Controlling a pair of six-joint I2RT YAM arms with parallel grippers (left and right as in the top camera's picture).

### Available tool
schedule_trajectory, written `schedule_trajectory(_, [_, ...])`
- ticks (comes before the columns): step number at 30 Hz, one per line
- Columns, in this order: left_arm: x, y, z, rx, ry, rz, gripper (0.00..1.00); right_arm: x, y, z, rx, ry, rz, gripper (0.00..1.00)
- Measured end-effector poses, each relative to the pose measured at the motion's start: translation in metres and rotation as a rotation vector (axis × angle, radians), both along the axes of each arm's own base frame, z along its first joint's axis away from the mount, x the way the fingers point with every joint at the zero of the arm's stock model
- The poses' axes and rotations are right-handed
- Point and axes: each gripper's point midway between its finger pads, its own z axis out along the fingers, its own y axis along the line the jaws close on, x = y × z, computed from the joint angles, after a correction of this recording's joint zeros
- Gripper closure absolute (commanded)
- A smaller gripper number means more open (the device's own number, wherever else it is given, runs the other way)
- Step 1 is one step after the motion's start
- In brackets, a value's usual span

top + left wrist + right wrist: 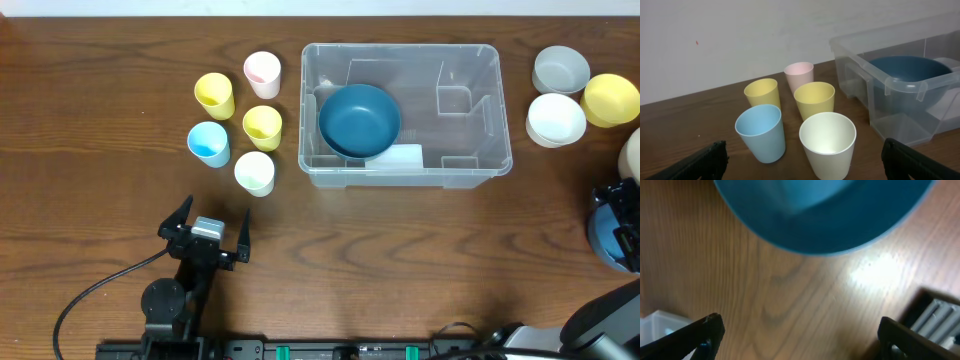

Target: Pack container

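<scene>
Blue bowl (359, 119) (left end) in container (400, 48)

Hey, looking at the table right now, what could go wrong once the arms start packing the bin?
The cups stand close together, so the wide-open left gripper may knock a neighbour when taking the white cup. The dark blue bowl takes up much of the left half of the container, so space could run short.

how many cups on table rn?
5, left of the container: pink cup rearmost, left yellow cup, centre yellow cup, blue cup front-left, white cup nearest. Cut-off pale item at right edge unclear.
</scene>
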Motion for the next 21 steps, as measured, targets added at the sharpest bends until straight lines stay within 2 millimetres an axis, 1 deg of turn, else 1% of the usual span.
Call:
schedule_trajectory(2, [0.000, 0.000, 0.000, 0.000, 0.000, 0.000, 0.02, 0.004, -0.004, -0.004, -0.016, -0.017, 0.004, 0.01])
schedule_trajectory(5, [0.000, 0.000, 0.000, 0.000, 0.000, 0.000, 0.02, 0.014, -0.012, -0.004, -0.051, -0.057, 0.011, 0.01])
schedule_trajectory(7, [0.000, 0.000, 0.000, 0.000, 0.000, 0.000, 0.02, 0.024, -0.021, -0.001, -0.090, -0.098, 0.012, 0.01])
schedule_trajectory(11, [0.000, 0.000, 0.000, 0.000, 0.000, 0.000, 0.02, 0.037, -0.035, 0.003, -0.149, -0.152, 0.031, 0.01])
schedule_trajectory(14, [0.000, 0.000, 0.000, 0.000, 0.000, 0.000, 0.02, 0.048, -0.044, 0.007, -0.201, -0.185, 0.101, 0.01])
schedule_trajectory(16, [0.000, 0.000, 0.000, 0.000, 0.000, 0.000, 0.02, 0.052, -0.045, 0.008, -0.219, -0.186, 0.161, 0.01])
schedule_trajectory(18, [0.000, 0.000, 0.000, 0.000, 0.000, 0.000, 0.02, 0.057, -0.043, 0.003, -0.222, -0.173, 0.231, 0.01])
schedule_trajectory(21, [0.000, 0.000, 0.000, 0.000, 0.000, 0.000, 0.02, 0.060, -0.036, -0.012, -0.192, -0.133, 0.313, 0.01])
